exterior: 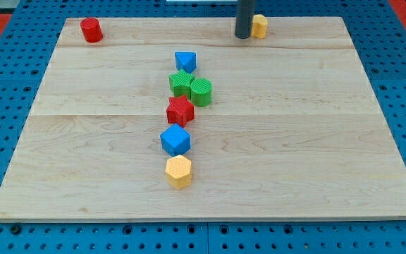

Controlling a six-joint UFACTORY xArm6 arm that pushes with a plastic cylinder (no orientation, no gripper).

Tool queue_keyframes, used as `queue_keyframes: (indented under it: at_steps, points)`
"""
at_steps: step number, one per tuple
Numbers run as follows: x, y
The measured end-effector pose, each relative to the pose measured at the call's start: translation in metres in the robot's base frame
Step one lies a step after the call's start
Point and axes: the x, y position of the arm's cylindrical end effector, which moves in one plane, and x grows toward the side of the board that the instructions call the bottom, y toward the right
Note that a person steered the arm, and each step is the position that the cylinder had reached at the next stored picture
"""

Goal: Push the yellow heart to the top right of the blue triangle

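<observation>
Currently the yellow heart (pixel 260 26) is seen touching my tip (pixel 243 35) on its right; the blue triangle (pixel 185 61) lies lower-left; no pincer exists.

Count on my desk (pixel 316 176): eight blocks total. Two red (pixel 91 30) (pixel 180 111), two blue (pixel 185 61) (pixel 175 140), two green (pixel 181 82) (pixel 201 92), two yellow (pixel 259 26) (pixel 178 171).

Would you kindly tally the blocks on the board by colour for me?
Red: 2, the cylinder and the star
Blue: 2, the triangle and the cube
Green: 2, the star and the cylinder
Yellow: 2, the heart beside my tip and the hexagon
Total: 8
</observation>
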Motion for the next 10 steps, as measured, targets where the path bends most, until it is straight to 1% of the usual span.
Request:
queue_keyframes:
  at_steps: [1, 2, 3, 4, 5, 6, 7, 8, 9, 10]
  points:
    - [0.000, -0.050]
    - [0.000, -0.082]
    - [0.008, -0.056]
    - [0.050, 0.024]
    - [0.037, 0.092]
    - [-0.016, 0.106]
    - [-0.038, 0.079]
    - [-0.036, -0.026]
    - [-0.008, -0.066]
    - [-0.033, -0.013]
